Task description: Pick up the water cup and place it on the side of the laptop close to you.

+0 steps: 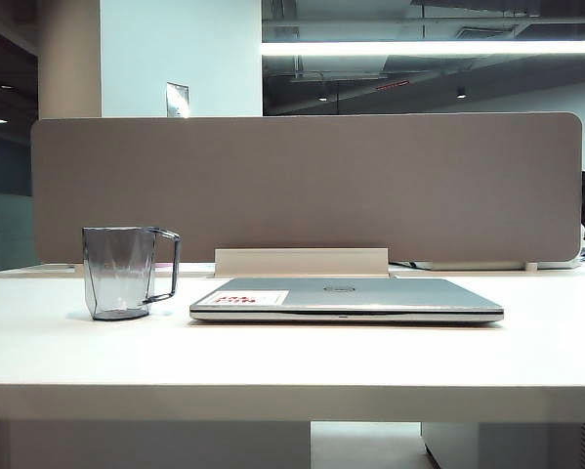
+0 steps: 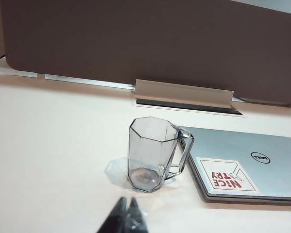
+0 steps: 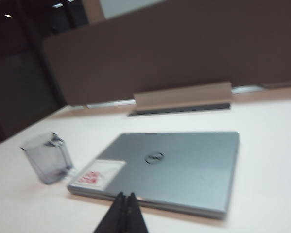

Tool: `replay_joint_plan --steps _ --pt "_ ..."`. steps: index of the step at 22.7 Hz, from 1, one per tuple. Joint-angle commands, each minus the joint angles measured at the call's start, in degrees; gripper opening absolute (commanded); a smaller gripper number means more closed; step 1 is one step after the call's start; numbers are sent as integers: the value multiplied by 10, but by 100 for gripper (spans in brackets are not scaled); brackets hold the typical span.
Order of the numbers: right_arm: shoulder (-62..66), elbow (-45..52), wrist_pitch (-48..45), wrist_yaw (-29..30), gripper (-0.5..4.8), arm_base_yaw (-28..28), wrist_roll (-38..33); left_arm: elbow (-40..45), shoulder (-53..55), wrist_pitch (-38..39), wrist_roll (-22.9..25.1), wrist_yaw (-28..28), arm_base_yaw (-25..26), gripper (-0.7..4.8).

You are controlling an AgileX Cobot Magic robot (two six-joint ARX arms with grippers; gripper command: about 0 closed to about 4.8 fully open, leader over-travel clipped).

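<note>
White worktop [image 1: 292,362] is carrying the water cup [image 1: 121,272] upright just left of the closed laptop [image 1: 351,298]; left gripper [image 2: 126,216] and right gripper [image 3: 126,211], both clenched and empty, are hovering short of them.

The closed laptop [image 1: 346,298] lies flat on the white table [image 1: 292,362], its white sticker [image 1: 241,298] near the lid corner closest to the water cup [image 1: 121,272]. The cup stands upright just left of the laptop, apart from it, handle turned toward it. Behind the laptop rises a grey-brown partition [image 1: 307,186]. Neither gripper shows here.
</note>
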State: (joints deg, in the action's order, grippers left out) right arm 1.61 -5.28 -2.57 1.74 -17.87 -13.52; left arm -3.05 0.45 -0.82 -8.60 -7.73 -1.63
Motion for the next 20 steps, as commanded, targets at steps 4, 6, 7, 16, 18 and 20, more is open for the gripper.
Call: replay_joint_plan --steps 4,6,7,16,18,20 --pt "58 -33 -25 -71 -4 -65 3 -2 1 0 7 2 -1 -4" --pt "81 -37 -45 -74 -4 -76 3 -2 1 0 7 2 -1 -4" --pt "97 -38 -63 -74 -4 -82 3 -2 1 0 7 2 -1 -4" --pt "303 -98 -174 -70 -4 -111 3 -2 1 16 7 2 -1 -4" --pt "366 -125 -198 -69 -4 -116 5 -2 1 21 7 2 -1 -4" --pt "407 -142 -214 -67 -4 -120 5 -2 1 21 7 2 -1 -4"
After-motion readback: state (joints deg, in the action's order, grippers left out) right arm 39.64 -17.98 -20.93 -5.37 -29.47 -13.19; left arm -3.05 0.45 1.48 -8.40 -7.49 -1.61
